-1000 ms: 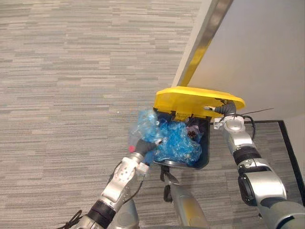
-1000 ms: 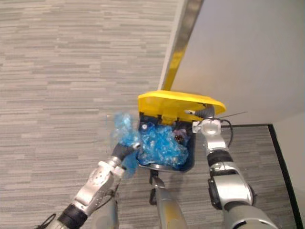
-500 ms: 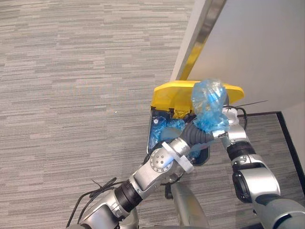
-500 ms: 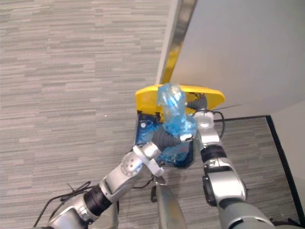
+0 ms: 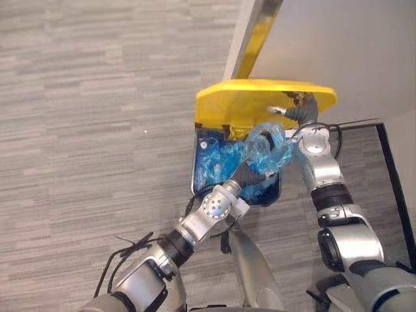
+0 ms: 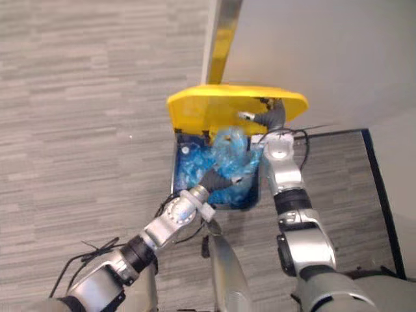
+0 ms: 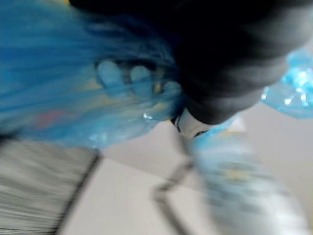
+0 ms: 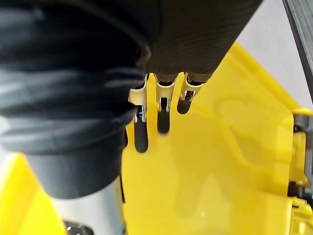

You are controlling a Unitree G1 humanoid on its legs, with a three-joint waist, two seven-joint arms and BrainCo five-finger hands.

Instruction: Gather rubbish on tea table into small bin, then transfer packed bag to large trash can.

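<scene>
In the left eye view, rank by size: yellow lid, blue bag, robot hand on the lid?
1. yellow lid
2. blue bag, its edge unsure against the blue plastic in the bin
3. right robot hand, smallest

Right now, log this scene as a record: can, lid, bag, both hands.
trash can: dark blue, open
lid: yellow, raised
blue bag: at the can's mouth, under the lid
left hand: at the bag, over the can
right hand: fingers straight, against the lid
</scene>
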